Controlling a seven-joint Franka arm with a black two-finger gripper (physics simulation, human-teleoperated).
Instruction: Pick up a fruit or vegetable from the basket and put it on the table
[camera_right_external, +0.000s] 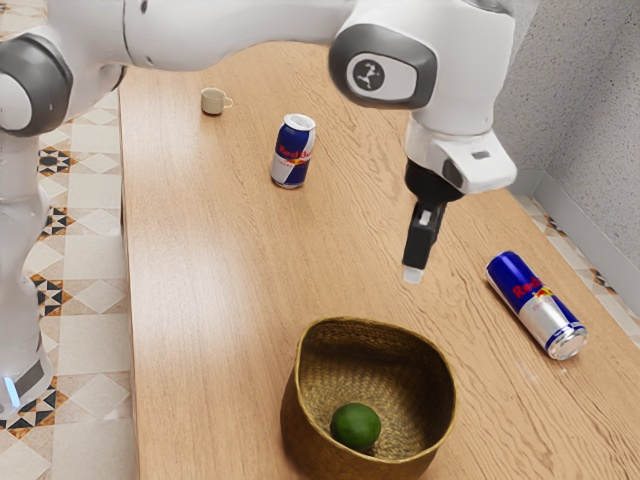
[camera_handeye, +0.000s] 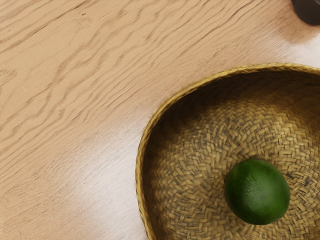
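White robot arm (camera_right_external: 433, 60) is reaching across the wooden table (camera_right_external: 210, 330) from the exterior view's left, its black gripper (camera_right_external: 413, 273) hanging pointed downward. Jaws: cannot tell whether they are standing open or closed. The tips are showing pale, and they are hovering above table level, apart from the fruit.

Woven basket (camera_right_external: 448, 372) is sitting upright lower than the jaws, toward the exterior camera, its mouth facing up. Green fruit (camera_right_external: 355, 427), roundish and dark, is lying on the woven bottom inside the basket, below the rim; the wrist view is showing it there too, with bare weave around it.

Blue-and-silver can (camera_right_external: 537, 306) is lying on its side on the table, to the exterior view's right of the jaws, with its blue end nearer them. Second can (camera_right_external: 293, 151) is standing upright on the opposite side of the jaws, farther from the exterior camera.

Small beige cup (camera_right_external: 213, 101) is standing beyond that upright can, well apart from the jaws. Patterned tile floor (camera_right_external: 90, 335) is running along the table's edge at the exterior view's left; speckled grey wall (camera_right_external: 590, 100) is rising at its right.
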